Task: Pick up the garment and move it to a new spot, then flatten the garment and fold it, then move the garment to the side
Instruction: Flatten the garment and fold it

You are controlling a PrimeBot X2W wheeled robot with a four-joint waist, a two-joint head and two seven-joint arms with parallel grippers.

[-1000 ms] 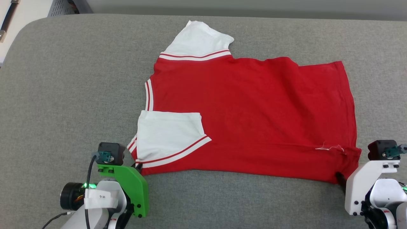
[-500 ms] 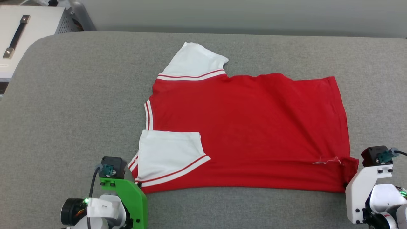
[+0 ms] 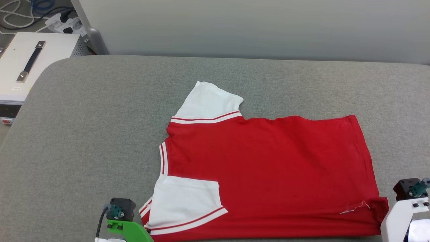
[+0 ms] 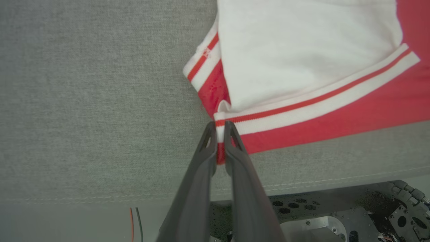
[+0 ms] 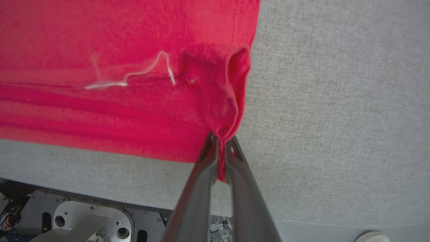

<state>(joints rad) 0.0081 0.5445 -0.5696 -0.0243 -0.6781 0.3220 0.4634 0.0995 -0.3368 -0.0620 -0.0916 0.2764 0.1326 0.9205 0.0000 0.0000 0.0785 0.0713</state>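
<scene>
The garment (image 3: 268, 168), a red T-shirt with white sleeves and striped trim, lies flat on the grey padded table (image 3: 100, 134), collar to the left, near sleeve folded onto the body. In the left wrist view my left gripper (image 4: 220, 129) is shut on the garment (image 4: 302, 67) at its near shoulder corner, striped trim pinched between the dark fingers. In the right wrist view my right gripper (image 5: 220, 139) is shut on the bunched near hem corner of the garment (image 5: 117, 50). The head view shows the left wrist's green bracket (image 3: 126, 230) and the right wrist's white bracket (image 3: 401, 218) at the bottom corners.
A white box with a dark handle (image 3: 30, 64) stands off the table's far left corner, with cables on the floor behind it. A pale wall runs along the table's far edge. Both wrist views show the table's near edge and the robot's metal base (image 4: 319, 218) below it.
The head camera has tilted up, so the whole scene has slid down the picture. The right gripper has shut on the hem corner. The left gripper keeps its grip.
</scene>
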